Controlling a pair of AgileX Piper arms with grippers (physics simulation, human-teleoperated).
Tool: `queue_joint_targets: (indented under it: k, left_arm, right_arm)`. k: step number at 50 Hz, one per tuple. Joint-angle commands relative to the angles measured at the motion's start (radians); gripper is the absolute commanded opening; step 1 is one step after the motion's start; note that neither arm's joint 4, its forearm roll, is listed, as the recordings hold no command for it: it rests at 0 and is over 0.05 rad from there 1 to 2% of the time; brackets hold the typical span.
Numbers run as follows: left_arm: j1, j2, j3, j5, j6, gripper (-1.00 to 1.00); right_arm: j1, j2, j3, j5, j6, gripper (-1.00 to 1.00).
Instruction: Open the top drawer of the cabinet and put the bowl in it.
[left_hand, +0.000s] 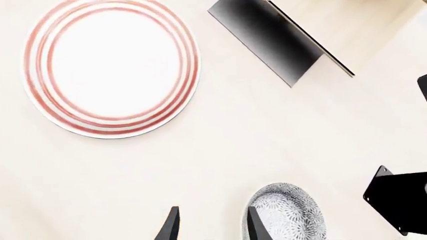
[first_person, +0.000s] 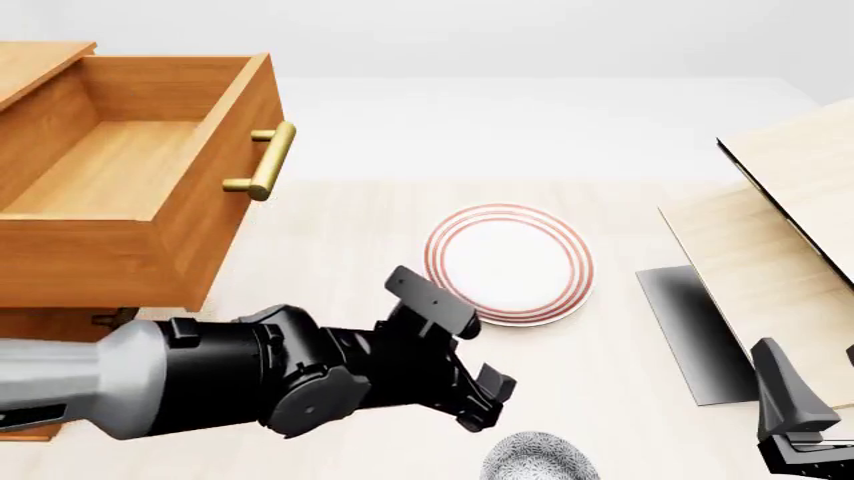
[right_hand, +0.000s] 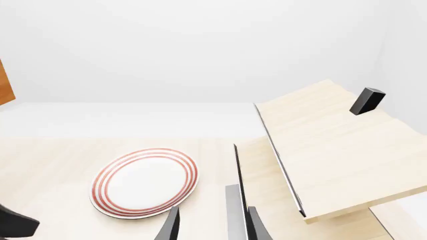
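**Drawer pulled out, bowl on the table at the near edge**

At the upper left of the front view the cabinet (first_person: 54, 325) shows its top drawer (first_person: 127, 170) drawn out, the orange-brown box open to the camera and its brass bar handle (first_person: 267, 160) pointing toward the middle of the frame. The interior floor is bare wood.

Below it, the left arm (first_person: 200, 385) crosses from the left edge to lower centre. Its left gripper (first_person: 483, 392) hangs over the pale table (first_person: 334, 250); in the left wrist view the two dark fingers (left_hand: 171, 226) stand apart with bare table between them, and one finger overlaps the bowl's rim.

The bowl (first_person: 538, 462), white with dense dark speckling, sits on the table at the bottom centre of the front view, just right of the gripper and partly cut off by the frame.

Centre frame, the white plate (first_person: 507, 263) with red rings lies flat, well apart from the bowl.

To the right, pale light-wood boards (first_person: 774, 230) lean over the table, a dark metal plate at their foot. The right gripper (right_hand: 212, 225) sits at the lower right corner, fingers spread, closing on nothing.

The background is plain white.
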Motion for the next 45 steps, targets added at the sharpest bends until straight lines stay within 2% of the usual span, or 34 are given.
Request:
queue_joint_targets:
  k: [1,21,45]
  left_arm:
    - [0.014,0.003,0.013,0.022,-0.004,1.00]
    - [-0.018,0.046,-0.015,0.037,-0.045,1.00]
    - [-0.073,0.160,-0.067,0.046,-0.093,1.00]
  right_arm:
    - [-0.001,-0.001,0.001,0.001,0.000,1.00]
    - [-0.001,-0.002,0.001,0.001,0.000,1.00]
    - [-0.001,-0.001,0.001,0.001,0.000,1.00]
